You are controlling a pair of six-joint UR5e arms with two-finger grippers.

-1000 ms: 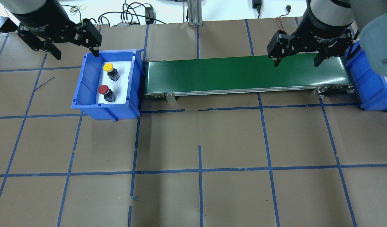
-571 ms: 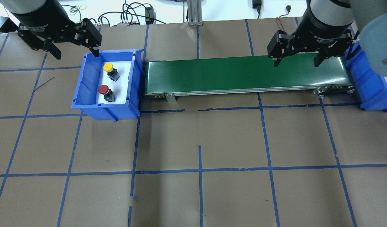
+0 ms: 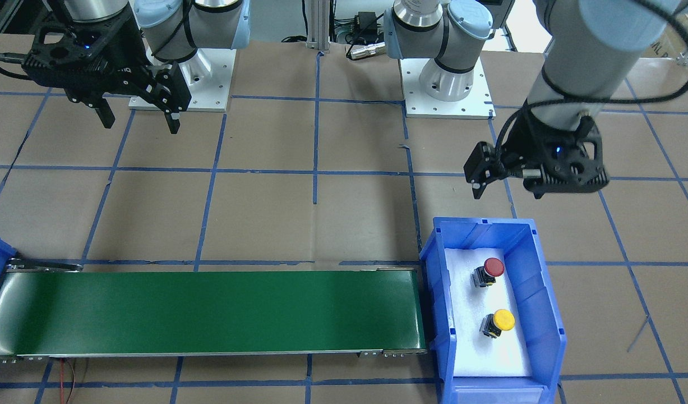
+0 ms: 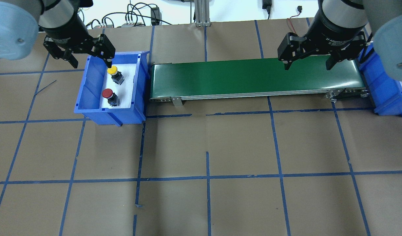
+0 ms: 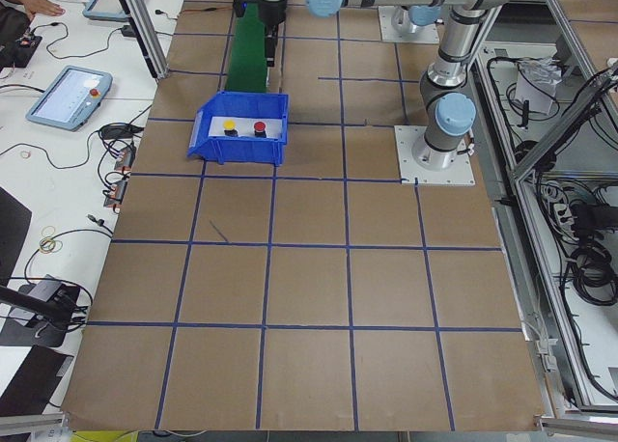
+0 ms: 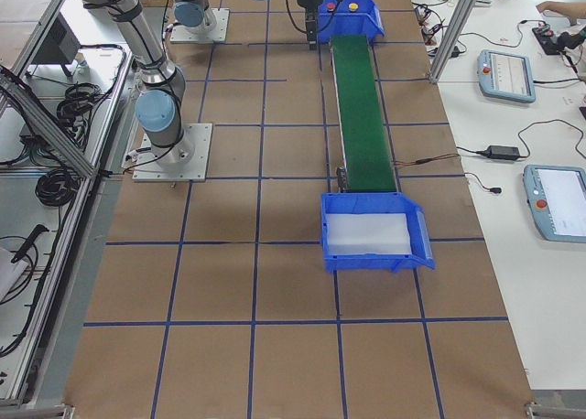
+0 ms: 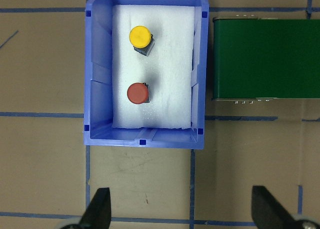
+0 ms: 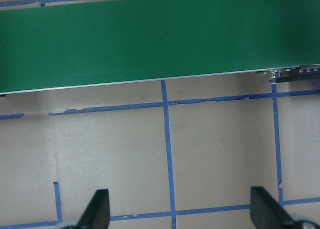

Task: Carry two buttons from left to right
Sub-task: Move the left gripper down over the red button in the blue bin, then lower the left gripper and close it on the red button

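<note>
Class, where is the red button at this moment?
In the overhead view, the red button sits at left inside the blue bin, nearer the camera than the yellow button.

The overhead camera looks forward and down over the table (image 4: 207,147) from the robot's edge; the front-facing one faces it from the opposite edge. Side cameras look along it from either end. The wrist cameras look straight down, close, on the blue bin (image 7: 99,89) and the green conveyor (image 8: 150,39), both shared with the overhead view.

The red button (image 4: 106,93) and the yellow button (image 4: 112,69) sit apart on the white liner (image 7: 170,64) in the blue bin (image 4: 89,85), with red nearer the robot. Each has a round cap on a short black-and-metal body and seems upright, cap up.
</note>
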